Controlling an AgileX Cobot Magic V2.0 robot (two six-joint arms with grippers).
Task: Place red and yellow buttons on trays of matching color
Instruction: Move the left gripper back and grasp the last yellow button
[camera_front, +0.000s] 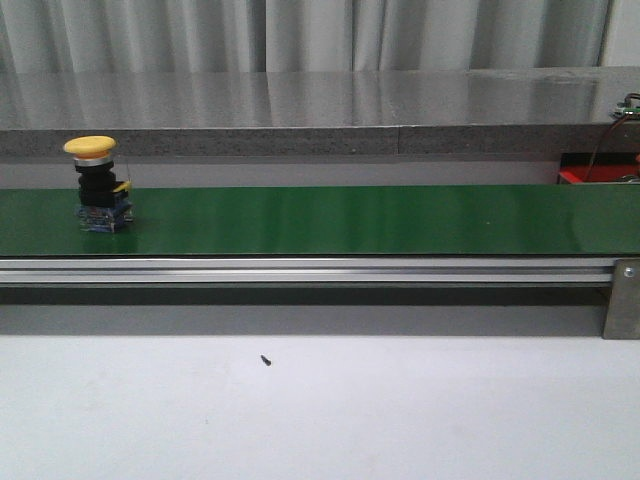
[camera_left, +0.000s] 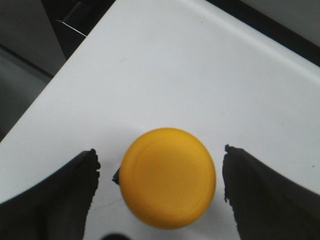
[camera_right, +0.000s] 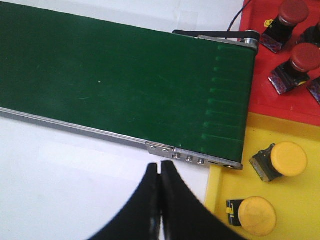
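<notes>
A yellow button (camera_front: 97, 183) stands at the left of the belt (camera_front: 350, 220). The left gripper (camera_left: 160, 195) is released around another button (camera_left: 168, 177). The right gripper (camera_right: 160, 170) is clenched on nothing.

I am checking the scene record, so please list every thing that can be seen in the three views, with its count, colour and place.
yellow button on belt: one, yellow cap on black body, upright at the left end of the belt.
yellow button under left gripper: one, yellow, on the white surface between the open fingers.
conveyor belt: one, green, across the table in a metal frame.
red tray: one, red, at the belt's end.
red buttons: at least two, lying on the red tray.
yellow tray: one, yellow, beside the red tray.
yellow buttons on tray: two, lying on the yellow tray.
table: one, white.
left gripper: open.
right gripper: shut, empty, above the table near the belt's end.
</notes>
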